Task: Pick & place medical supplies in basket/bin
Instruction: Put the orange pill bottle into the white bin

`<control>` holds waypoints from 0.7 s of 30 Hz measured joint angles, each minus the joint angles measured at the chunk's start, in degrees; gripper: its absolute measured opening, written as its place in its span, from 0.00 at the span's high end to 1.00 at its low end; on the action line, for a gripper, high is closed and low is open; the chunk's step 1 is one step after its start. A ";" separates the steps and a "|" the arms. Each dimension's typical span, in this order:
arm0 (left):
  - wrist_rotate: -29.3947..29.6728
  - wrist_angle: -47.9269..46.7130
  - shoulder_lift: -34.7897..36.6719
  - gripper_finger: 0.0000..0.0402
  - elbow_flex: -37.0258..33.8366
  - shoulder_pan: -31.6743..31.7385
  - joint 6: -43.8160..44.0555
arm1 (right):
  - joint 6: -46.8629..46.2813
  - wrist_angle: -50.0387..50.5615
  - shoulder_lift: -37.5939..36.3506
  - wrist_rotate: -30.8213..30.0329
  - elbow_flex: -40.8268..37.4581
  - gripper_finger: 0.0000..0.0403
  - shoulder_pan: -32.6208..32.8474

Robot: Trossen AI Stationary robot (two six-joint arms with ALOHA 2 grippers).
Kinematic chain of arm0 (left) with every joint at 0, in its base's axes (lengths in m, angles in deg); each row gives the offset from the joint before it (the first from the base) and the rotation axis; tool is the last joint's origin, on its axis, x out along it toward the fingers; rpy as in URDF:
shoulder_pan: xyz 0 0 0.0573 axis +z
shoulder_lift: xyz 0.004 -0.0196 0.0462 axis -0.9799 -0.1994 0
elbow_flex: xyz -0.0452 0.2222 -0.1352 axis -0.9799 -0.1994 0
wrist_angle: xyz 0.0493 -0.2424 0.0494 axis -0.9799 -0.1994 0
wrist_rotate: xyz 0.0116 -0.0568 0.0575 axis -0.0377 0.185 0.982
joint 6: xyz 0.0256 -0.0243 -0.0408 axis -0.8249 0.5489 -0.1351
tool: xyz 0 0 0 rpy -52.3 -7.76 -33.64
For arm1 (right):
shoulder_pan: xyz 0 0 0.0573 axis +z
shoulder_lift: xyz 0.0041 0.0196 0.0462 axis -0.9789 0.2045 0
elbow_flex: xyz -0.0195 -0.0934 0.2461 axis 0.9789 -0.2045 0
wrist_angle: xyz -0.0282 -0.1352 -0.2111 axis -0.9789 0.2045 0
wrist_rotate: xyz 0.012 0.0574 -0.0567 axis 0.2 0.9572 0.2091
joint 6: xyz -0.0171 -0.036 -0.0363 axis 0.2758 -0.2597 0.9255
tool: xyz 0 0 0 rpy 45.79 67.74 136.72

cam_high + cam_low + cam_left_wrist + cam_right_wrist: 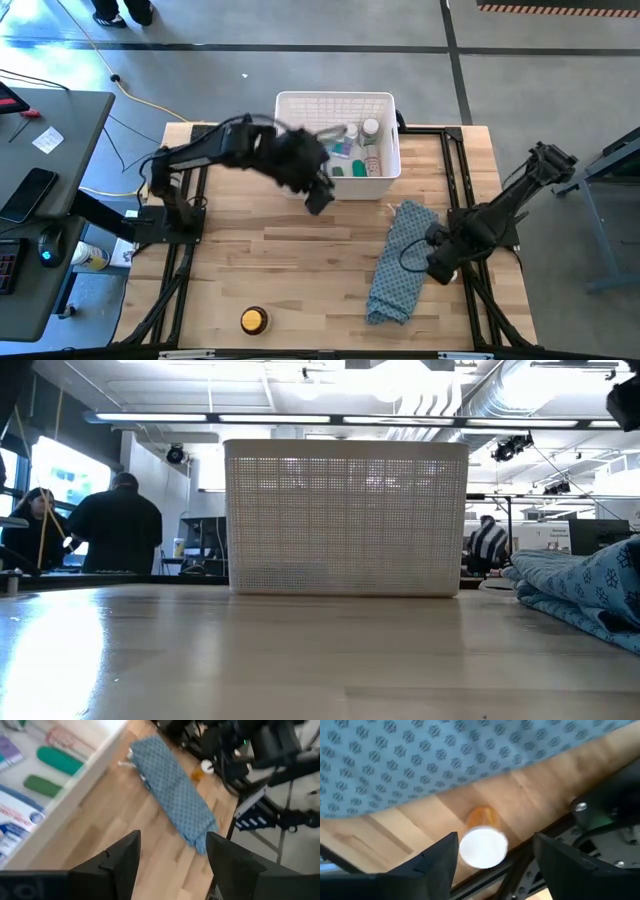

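White plastic basket (336, 103) stands at the table's far edge in the high view, holding several supplies; the left gripper (318, 199) hangs beside its near wall. A round yellow tin (254, 320) lies at the near edge.

Low view: the basket stands upright on the wood, blue cloth (585, 590) beside it.

Left wrist view: fingers (120, 859) are apart, holding nothing; green tubes (59, 760) lie inside the basket.

Right wrist view: the right gripper (492, 852) is open around a white-capped orange bottle (482, 844), not gripping it.

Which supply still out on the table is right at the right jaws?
The orange bottle with the white cap, lying by the blue cloth at the table's right edge, sits between the open right jaws. The round yellow tin lies far off, near the front edge.
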 joint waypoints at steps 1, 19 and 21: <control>1.27 -0.56 0.19 0.37 -0.02 -1.55 1.07 | -0.84 -0.55 0.00 -0.08 -0.17 0.38 0.79; 8.03 -7.00 2.49 0.37 -0.02 -9.98 2.41 | -13.62 -13.73 0.00 3.02 -9.31 0.24 7.85; 8.85 -7.21 2.75 0.38 -0.04 -9.86 1.52 | -14.40 -14.38 -0.01 2.67 -9.49 0.24 8.27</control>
